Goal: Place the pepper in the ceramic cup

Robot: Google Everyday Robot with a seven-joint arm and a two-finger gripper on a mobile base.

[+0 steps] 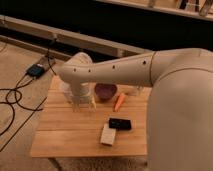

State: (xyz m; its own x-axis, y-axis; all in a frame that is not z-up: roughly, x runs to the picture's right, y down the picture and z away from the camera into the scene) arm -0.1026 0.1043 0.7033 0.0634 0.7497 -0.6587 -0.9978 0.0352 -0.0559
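Big white arm (pixel 180 100) fills the near right of the shot and reaches out left across the table (pixel 65 137). At its end the claw (pixel 84 105) hangs fingers-down over the far-left part of the tabletop, spread apart with nothing between them.

The pepper (pixel 119 102) hasn't been picked up. It lies flat on the wood, just right of a dark purple bowl (pixel 105 91) and right of the claw, with the bowl sitting between them. So this looks like the very first step, the approach before any grab.

The cup (pixel 64 91) is hard to pin down. A pale shape tucked against the left side of the claw's wrist at the far-left corner is the best guess, but it's mostly hidden. Can't see inside it at all. The bowl looks empty from this angle.

Nearer the camera sit a black device (pixel 120 123) and a pale block (pixel 108 135), touching or almost touching each other, neither part of the job.

Next move, as a guess: the claw has to shift right past the bowl, line up across the pepper's narrow body and come down low, since the thing lies flat. The bowl being so close on the left leaves little room for that finger.
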